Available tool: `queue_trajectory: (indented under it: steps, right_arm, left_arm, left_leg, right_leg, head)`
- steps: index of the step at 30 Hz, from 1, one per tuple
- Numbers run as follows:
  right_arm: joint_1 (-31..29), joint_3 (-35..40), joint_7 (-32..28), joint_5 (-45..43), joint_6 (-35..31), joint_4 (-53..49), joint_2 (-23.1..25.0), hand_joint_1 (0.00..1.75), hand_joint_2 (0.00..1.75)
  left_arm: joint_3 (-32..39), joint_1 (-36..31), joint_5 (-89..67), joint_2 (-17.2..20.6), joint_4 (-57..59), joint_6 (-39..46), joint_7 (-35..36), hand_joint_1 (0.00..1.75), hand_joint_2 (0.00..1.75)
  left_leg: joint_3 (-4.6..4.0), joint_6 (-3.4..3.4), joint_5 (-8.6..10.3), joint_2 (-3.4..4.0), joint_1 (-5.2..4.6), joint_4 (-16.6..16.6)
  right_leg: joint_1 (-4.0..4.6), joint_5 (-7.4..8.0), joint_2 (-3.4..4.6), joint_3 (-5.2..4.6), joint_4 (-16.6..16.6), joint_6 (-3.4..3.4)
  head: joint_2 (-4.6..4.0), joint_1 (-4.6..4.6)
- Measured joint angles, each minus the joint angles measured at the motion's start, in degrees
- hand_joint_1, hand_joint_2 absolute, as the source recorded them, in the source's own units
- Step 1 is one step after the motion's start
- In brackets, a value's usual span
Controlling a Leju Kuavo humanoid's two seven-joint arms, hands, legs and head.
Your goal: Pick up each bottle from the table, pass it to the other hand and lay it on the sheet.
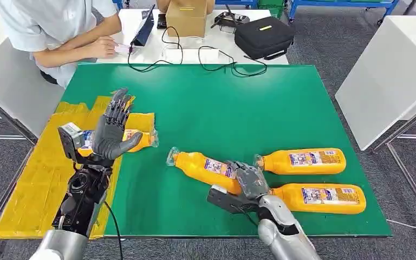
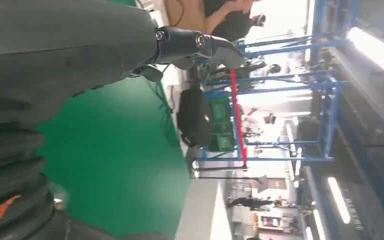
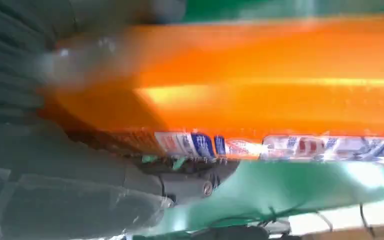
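Over the green mat (image 1: 206, 108), the right hand (image 1: 251, 180) clasps an orange bottle (image 1: 203, 167) beside two more orange bottles (image 1: 303, 161), while the left hand (image 1: 114, 127), fingers spread and holding nothing, hovers over another bottle (image 1: 138, 140) lying on the yellow sheet (image 1: 38, 173).

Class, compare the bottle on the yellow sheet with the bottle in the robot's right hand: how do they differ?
The bottle on the yellow sheet lies free behind the raised, spread left hand. The bottle in the right hand is held over the green mat, with the fingers closed around it. Both are orange.
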Motion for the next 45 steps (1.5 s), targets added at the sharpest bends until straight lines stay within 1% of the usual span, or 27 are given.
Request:
queue_trajectory:
  steps: [3, 5, 8, 10, 12, 19, 23, 26, 29, 30, 33, 34, 38, 39, 45]
  right_arm:
    - [1.9, -3.2, -5.8, -8.2, -6.7, -2.1, 1.5, 1.75, 1.75]
    - [2.2, -5.2, -9.2, -13.8, -9.9, -3.6, 2.4, 1.75, 1.75]
    - [2.3, -7.1, -11.3, -17.9, -11.3, -5.2, 3.1, 1.75, 1.75]
    - [2.3, -8.3, -14.1, -23.5, -12.3, -6.0, 4.0, 1.75, 1.75]
    - [1.8, -9.0, -15.4, -26.8, -12.6, -6.3, 4.5, 1.75, 1.75]
    - [1.2, -9.9, -16.0, -28.0, -12.9, -6.6, 5.1, 1.75, 1.75]
    - [0.9, -10.2, -17.9, -32.7, -12.3, -6.6, 5.6, 1.75, 1.75]
    - [-0.4, -10.2, -20.0, -35.3, -11.4, -6.6, 6.2, 1.75, 1.75]
    - [-2.6, -9.3, -20.8, -35.9, -11.2, -6.4, 6.6, 1.75, 1.75]
    - [-3.0, -9.1, -20.8, -35.9, -11.2, -6.4, 6.8, 1.75, 1.75]
    - [-3.8, -8.5, -20.9, -36.0, -11.1, -6.1, 7.1, 1.75, 1.75]
    - [-4.0, -8.0, -20.9, -36.0, -10.8, -5.9, 7.2, 1.71, 1.75]
    - [-5.6, -5.8, -21.3, -35.4, -9.2, -4.7, 8.2, 1.75, 1.75]
    - [-6.0, -5.2, -21.5, -35.1, -9.0, -4.4, 8.4, 1.75, 1.75]
    - [-7.5, -1.3, -22.6, -32.0, -8.6, -3.1, 9.5, 1.75, 1.75]
  left_arm:
    - [-1.4, 0.3, -0.5, -0.1, -0.9, 0.7, 3.2, 0.0, 1.75]
    - [-3.1, 0.3, -0.5, -0.2, -1.1, 1.4, 4.6, 0.0, 1.75]
    - [-5.4, 0.2, -0.4, -0.4, -1.5, 1.8, 5.6, 0.0, 1.75]
    - [-7.4, 0.2, 0.2, -0.4, -2.1, 1.8, 6.5, 0.0, 1.75]
    - [-9.6, 0.2, 0.9, -0.5, -2.8, 1.8, 7.3, 0.0, 1.75]
    - [-13.1, 0.2, 1.4, -0.5, -4.0, 2.4, 7.7, 0.0, 1.75]
    - [-14.9, 0.2, 0.4, -0.5, -4.6, 2.9, 8.3, 0.0, 1.75]
    - [-17.6, 0.1, -0.6, -0.5, -5.5, 3.9, 9.3, 0.0, 1.75]
    - [-21.0, -0.7, -0.2, -0.5, -6.5, 4.4, 10.7, 0.0, 1.75]
    - [-21.8, -1.0, -0.1, -0.5, -6.7, 4.5, 10.8, 0.0, 0.0]
    - [-23.3, -1.5, 0.0, -0.5, -7.0, 5.8, 11.6, 0.0, 0.0]
    - [-23.6, -1.6, 0.1, -0.5, -7.0, 6.2, 12.1, 0.0, 0.0]
    - [-24.7, -2.8, 3.5, -0.9, -6.0, 6.8, 13.2, 0.0, 0.0]
    - [-24.8, -3.2, 4.4, -1.1, -5.5, 6.8, 13.5, 0.0, 1.75]
    - [-25.1, -4.8, 8.6, -1.9, -3.5, 6.3, 14.0, 0.0, 1.75]
  left_leg:
    - [-0.35, 0.07, 0.11, -0.08, 0.0, 0.0]
    - [-0.48, 0.07, 0.11, -0.1, 0.0, 0.0]
    - [-0.61, 0.07, 0.1, -0.12, -0.01, 0.0]
    - [-0.77, 0.08, 0.1, -0.11, -0.03, 0.0]
    - [-0.81, 0.08, 0.1, -0.12, -0.03, 0.0]
    - [-0.83, 0.07, 0.09, -0.14, -0.01, 0.0]
    - [-0.87, 0.07, 0.1, -0.13, -0.01, 0.0]
    - [-0.9, 0.08, 0.1, -0.14, -0.02, 0.0]
    - [-0.9, 0.09, 0.11, -0.13, -0.02, 0.0]
    - [-0.9, 0.09, 0.11, -0.14, -0.02, 0.0]
    - [-0.9, 0.08, 0.11, -0.14, -0.02, 0.0]
    - [-0.91, 0.08, 0.11, -0.14, -0.01, 0.0]
    - [-0.92, 0.08, 0.1, -0.13, 0.0, 0.0]
    - [-0.93, 0.08, 0.11, -0.13, 0.0, 0.0]
    - [-0.94, 0.08, 0.11, -0.13, 0.0, 0.0]
  right_leg:
    - [0.0, 0.01, -0.08, -0.29, 0.0, 0.02]
    - [0.0, 0.01, -0.09, -0.39, 0.0, 0.02]
    - [-0.02, 0.01, -0.09, -0.5, 0.0, 0.03]
    - [-0.03, 0.01, -0.09, -0.65, 0.0, 0.04]
    - [-0.03, 0.01, -0.11, -0.65, 0.0, 0.04]
    - [-0.02, 0.0, -0.1, -0.7, 0.0, 0.04]
    - [-0.02, 0.0, -0.11, -0.72, 0.0, 0.04]
    - [-0.03, 0.01, -0.1, -0.74, 0.0, 0.05]
    - [-0.03, 0.01, -0.11, -0.74, 0.0, 0.05]
    - [-0.03, 0.01, -0.12, -0.73, 0.0, 0.05]
    - [-0.02, 0.01, -0.11, -0.74, 0.0, 0.05]
    - [-0.02, 0.01, -0.11, -0.75, 0.0, 0.05]
    - [-0.01, 0.01, -0.1, -0.8, 0.0, 0.05]
    - [-0.01, 0.01, -0.11, -0.8, 0.0, 0.05]
    - [-0.02, 0.01, -0.11, -0.8, 0.0, 0.05]
  head:
    - [0.0, -0.02]
    - [0.0, -0.02]
    - [0.0, 0.0]
    - [0.0, -0.04]
    - [0.0, 0.0]
    - [0.0, -0.02]
    - [0.0, -0.02]
    - [0.0, -0.02]
    - [0.0, 0.0]
    - [0.0, -0.02]
    - [0.0, -0.02]
    - [0.0, -0.02]
    - [0.0, -0.02]
    - [0.0, 0.0]
    - [0.0, 0.0]
